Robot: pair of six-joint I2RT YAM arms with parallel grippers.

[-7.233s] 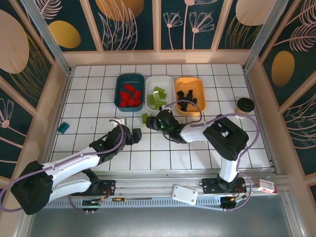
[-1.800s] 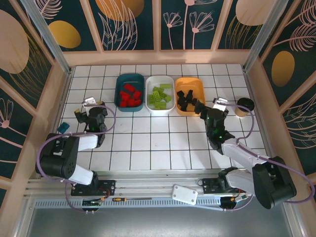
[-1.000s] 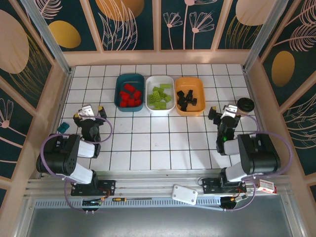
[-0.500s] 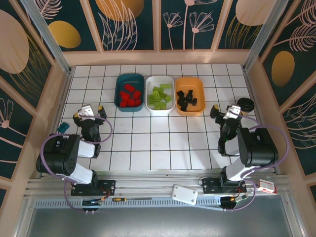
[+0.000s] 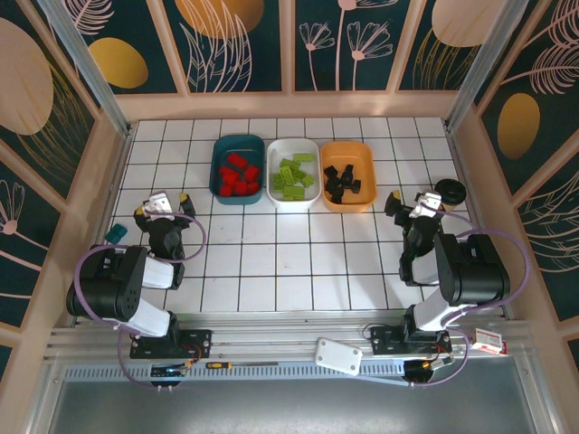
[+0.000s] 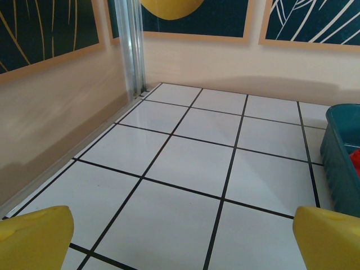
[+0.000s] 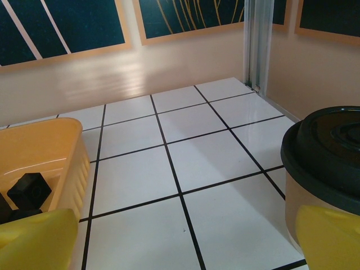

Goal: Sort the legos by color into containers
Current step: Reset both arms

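Red legos (image 5: 235, 176) in teal tray (image 5: 217, 167), left of white tray (image 5: 294, 144); green legos (image 5: 294, 177) in white tray; black legos (image 5: 341, 181) in orange tray (image 5: 348, 146), right of it.
Left gripper (image 5: 163, 206), right gripper (image 5: 414, 203): claws spread, empty, nearer than white tray.
Hazard: right gripper just beside cup (image 5: 449, 193); a swing could topple it.
Table (image 5: 289, 262): white tiles, dark grout.
Walls (image 5: 235, 45): floral panels.

Red legos (image 5: 237, 176) were noted in the dark teal tray (image 5: 217, 172), lime green legos (image 5: 292, 176) in the white tray (image 5: 294, 143) and black legos (image 5: 339, 179) in the orange tray (image 5: 369, 172), while the worktop (image 5: 289, 253) was tiled white with black grid lines, the lone block (image 5: 115, 235) was teal, and the cup (image 5: 448, 193) was tan under a black lid.
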